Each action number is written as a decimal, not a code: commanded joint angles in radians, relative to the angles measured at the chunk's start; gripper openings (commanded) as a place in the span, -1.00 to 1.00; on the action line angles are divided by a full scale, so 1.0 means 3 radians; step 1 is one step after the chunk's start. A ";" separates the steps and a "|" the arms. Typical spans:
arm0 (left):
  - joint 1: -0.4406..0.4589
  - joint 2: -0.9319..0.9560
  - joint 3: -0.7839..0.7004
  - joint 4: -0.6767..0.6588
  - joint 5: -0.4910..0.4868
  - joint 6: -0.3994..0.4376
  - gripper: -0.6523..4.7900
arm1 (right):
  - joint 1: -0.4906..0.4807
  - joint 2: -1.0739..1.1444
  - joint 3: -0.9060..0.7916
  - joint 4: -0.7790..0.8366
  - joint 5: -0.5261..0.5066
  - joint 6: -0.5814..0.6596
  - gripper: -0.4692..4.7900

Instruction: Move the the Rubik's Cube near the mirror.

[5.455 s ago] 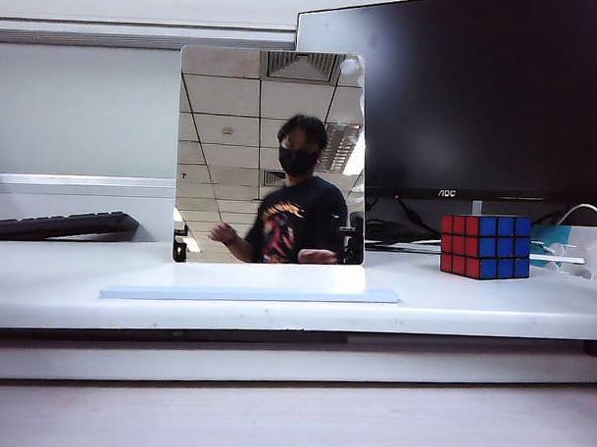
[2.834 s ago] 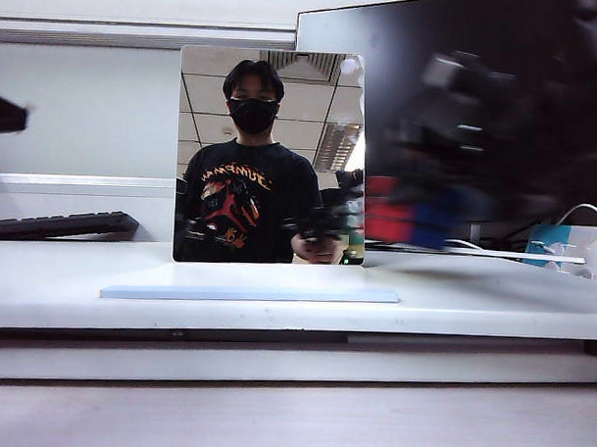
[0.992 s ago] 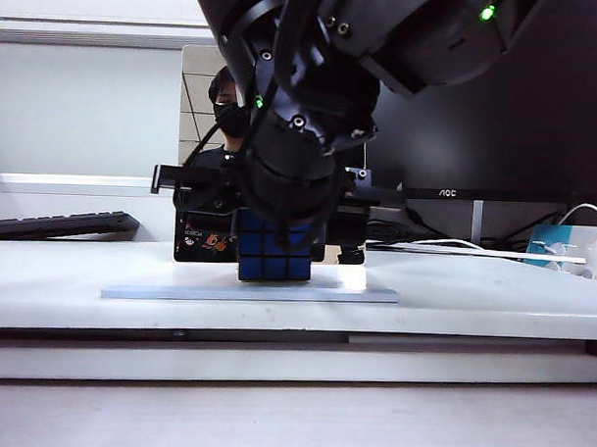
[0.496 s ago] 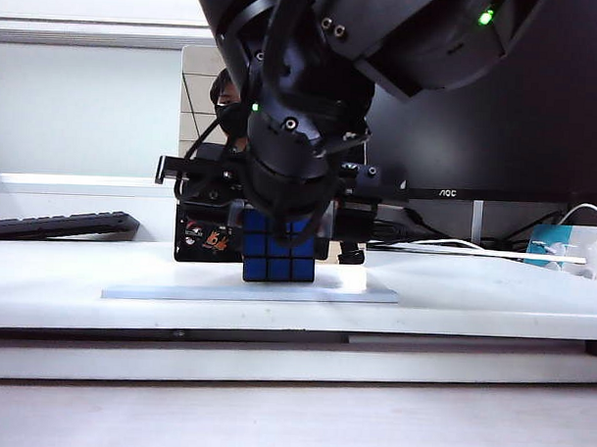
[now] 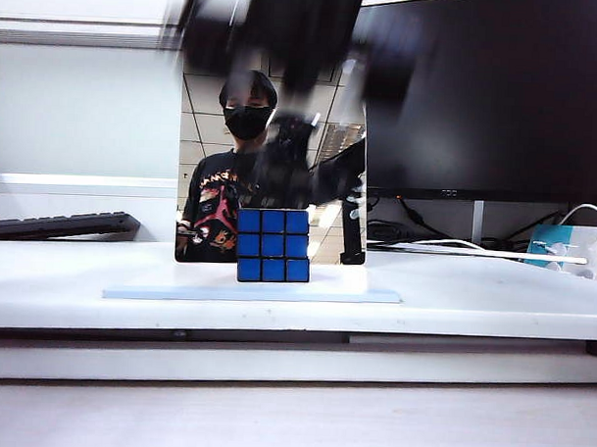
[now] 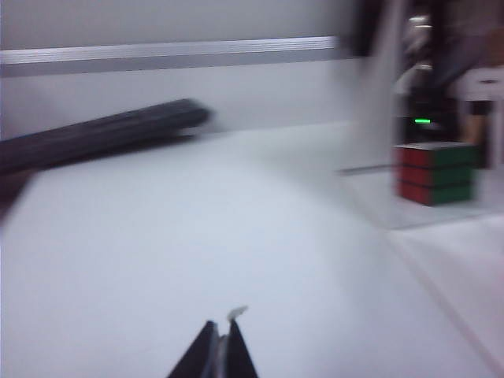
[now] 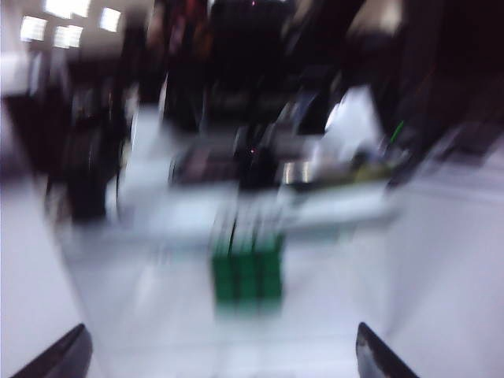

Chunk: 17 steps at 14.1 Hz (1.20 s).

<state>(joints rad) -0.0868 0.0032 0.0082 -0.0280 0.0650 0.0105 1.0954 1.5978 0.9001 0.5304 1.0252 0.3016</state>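
Cube point(image 5: 273, 245) sits free just in front of mirror point(image 5: 210, 93), likely job done; right gripper point(image 7: 220, 356) spread wide above cube w/ nothing held; left gripper point(image 6: 223, 356) pressed together, well apart.

The small glossy plastic blue-faced Rubik's Cube point(image 5: 272, 245) stands on a smooth, matt pale-blue thin flat base point(image 5: 159, 290). Behind it, the large square frameless mirror point(image 5: 210, 93) is polished and highly reflective.
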 commanded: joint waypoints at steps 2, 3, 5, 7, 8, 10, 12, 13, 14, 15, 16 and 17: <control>0.0558 0.0001 0.0005 0.0020 0.0008 0.0014 -0.68 | 0.0041 -0.1232 0.0004 -0.0404 -0.0301 -0.0765 -0.84; 0.0622 0.0001 0.0005 0.0023 -0.0003 0.0014 -0.68 | 0.0039 -0.1486 0.0003 -0.0618 -0.0300 -0.0825 -0.84; 0.0624 0.0001 0.0005 0.0022 0.0010 0.0014 -0.68 | -0.0018 -0.2307 -0.0013 -0.1568 -0.0479 -0.0992 -0.84; 0.0628 0.0001 0.0005 0.0022 0.0009 0.0014 -0.68 | -0.0235 -0.3592 -0.0432 -0.2223 -0.0395 -0.0996 -0.84; 0.0628 0.0001 0.0005 0.0020 0.0010 0.0014 -0.68 | -0.0226 -0.3909 -0.0432 -0.2485 -0.0434 -0.0996 -0.84; 0.0628 0.0001 0.0005 0.0022 0.0010 0.0014 -0.68 | -0.0226 -0.4489 -0.0432 -0.2654 -0.0425 -0.0997 -0.84; 0.0628 0.0001 0.0005 0.0022 0.0010 0.0014 -0.68 | -0.0225 -0.4794 -0.0432 -0.2655 -0.0421 -0.0997 -0.84; 0.0628 0.0001 0.0005 0.0022 0.0010 0.0014 -0.68 | -0.0231 -0.5175 -0.0430 -0.2650 -0.0418 -0.1111 -0.84; 0.0628 0.0001 0.0005 0.0020 0.0010 0.0014 -0.68 | -0.0245 -0.5322 -0.0448 -0.2649 -0.0373 -0.1122 -0.84; 0.0628 0.0001 0.0004 0.0019 0.0009 0.0014 -0.68 | -0.0371 -0.5311 -0.0451 -0.2621 -0.0267 -0.1213 -0.84; 0.0629 0.0001 0.0005 0.0025 0.0014 0.0014 -0.68 | -0.0690 -0.5276 -0.0530 -0.2631 -0.0111 -0.1278 -0.84; 0.0629 0.0001 0.0004 -0.0001 0.0008 0.0014 -0.68 | -0.1052 -0.5243 -0.0781 -0.2478 -0.0216 -0.1279 -0.84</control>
<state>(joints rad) 0.1024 0.0036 0.0082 -0.0311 0.0647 0.0105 0.8490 0.0078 0.7258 -0.2344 0.9840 -0.0727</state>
